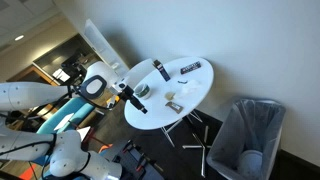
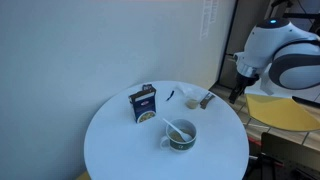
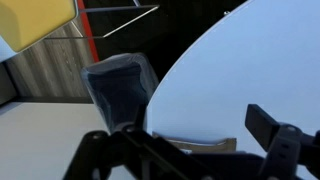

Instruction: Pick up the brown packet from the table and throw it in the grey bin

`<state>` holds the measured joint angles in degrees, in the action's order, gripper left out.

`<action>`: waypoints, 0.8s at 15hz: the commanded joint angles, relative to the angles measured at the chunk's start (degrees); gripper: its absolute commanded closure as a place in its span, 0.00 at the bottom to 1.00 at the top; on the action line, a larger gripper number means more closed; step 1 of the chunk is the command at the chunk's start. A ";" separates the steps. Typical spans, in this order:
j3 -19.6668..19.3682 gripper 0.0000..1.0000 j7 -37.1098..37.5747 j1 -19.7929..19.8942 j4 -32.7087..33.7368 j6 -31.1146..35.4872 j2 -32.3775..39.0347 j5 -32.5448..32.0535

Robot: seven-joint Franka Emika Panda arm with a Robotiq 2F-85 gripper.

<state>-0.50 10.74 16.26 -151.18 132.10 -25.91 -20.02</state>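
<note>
The round white desk [image 1: 196, 88] is the anchor here. The grey bin [image 1: 250, 132] stands on the floor just beside the desk, on the side away from the arm. The gripper [image 1: 137, 104] hangs by the desk's rim on the arm's side. In the wrist view its 2 jaws are spread wide with nothing between them. The brown packet [image 1: 172, 105] lies flat near the desk's rim, untouched. To my eye the step in hand is the reach. The packet is thin, so it likely wants a straight-down approach. The jaws should straddle 2 opposite edges, tips pressed to the desk before closing, else they may slide over it.
</note>
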 commanded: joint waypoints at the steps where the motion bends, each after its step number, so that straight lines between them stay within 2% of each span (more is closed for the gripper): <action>1: -0.84 0.00 0.30 -0.87 0.12 -0.29 -0.02 -0.42; 5: -0.84 0.00 0.30 -0.87 0.12 -0.29 -0.02 -0.42; 12: 0.42 0.00 21.37 3.05 3.40 3.75 6.12 0.04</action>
<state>-0.61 24.54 17.58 -150.25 133.71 -23.91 -20.02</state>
